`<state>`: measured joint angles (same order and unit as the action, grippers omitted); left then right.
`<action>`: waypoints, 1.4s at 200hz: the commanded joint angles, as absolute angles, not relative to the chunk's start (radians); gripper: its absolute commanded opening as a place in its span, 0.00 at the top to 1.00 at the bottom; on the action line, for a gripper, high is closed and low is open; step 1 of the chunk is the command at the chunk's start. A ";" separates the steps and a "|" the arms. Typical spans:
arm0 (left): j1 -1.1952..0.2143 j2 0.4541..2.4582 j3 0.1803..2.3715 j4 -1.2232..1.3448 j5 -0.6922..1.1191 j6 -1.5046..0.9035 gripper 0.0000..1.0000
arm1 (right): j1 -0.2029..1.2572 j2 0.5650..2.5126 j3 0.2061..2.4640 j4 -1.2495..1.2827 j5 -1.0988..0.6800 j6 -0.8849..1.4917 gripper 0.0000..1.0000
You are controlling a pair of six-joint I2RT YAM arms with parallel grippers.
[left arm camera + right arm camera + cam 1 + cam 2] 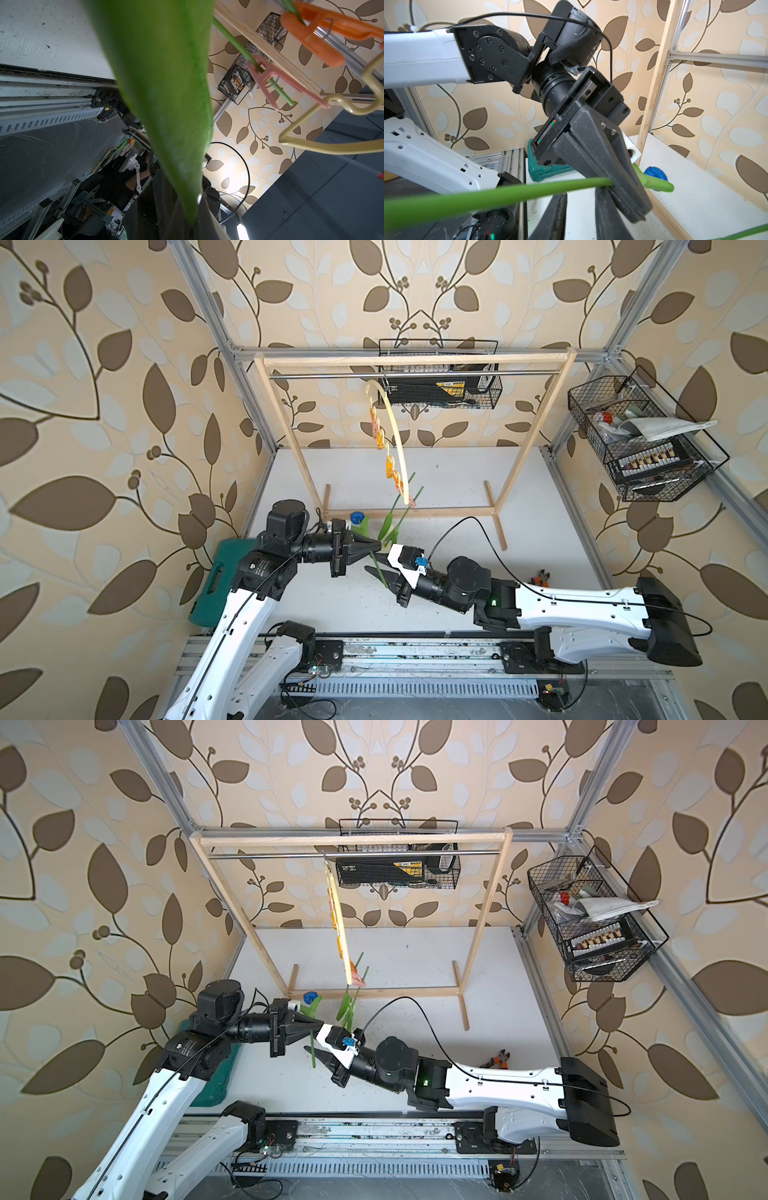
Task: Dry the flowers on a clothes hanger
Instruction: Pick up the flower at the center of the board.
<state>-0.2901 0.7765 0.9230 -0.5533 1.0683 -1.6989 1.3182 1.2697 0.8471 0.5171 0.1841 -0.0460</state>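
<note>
The cream clothes hanger (pixel 395 431) (pixel 340 928) hangs edge-on from the rack's metal rod. Two green stems are pinched in its lowest clips, one in the pink clip (pixel 259 68) and one in the orange clip (pixel 311 31), and their leaves (pixel 388 526) dangle below. The heads of these two flowers are hidden. My left gripper (pixel 377 546) (pixel 193 224) is shut on the stem (pixel 529 193) of the blue tulip (pixel 356 517) (pixel 654 173), which lies behind it. My right gripper (pixel 374 572) (pixel 581 218) is open just below, and the stem crosses past its fingertips.
The wooden rack's base bar (pixel 407 513) lies on the white table behind the grippers, with its metal rod (pixel 415 375) overhead. A green case (pixel 216 572) is at the table's left edge and pliers (pixel 540 578) at the right. Wire baskets (pixel 440 381) (pixel 640 439) hang on the walls.
</note>
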 commanded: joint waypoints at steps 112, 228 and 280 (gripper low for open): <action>-0.301 0.788 0.980 -0.546 1.090 -1.680 1.00 | 1.315 1.235 0.859 0.543 0.218 -0.051 0.70; -0.301 0.767 0.959 -0.522 1.087 -1.703 1.00 | 1.313 1.272 0.897 0.563 0.225 -0.061 0.75; -0.301 0.765 0.965 -0.521 1.088 -1.707 1.00 | 1.315 1.266 0.898 0.560 0.235 -0.069 0.68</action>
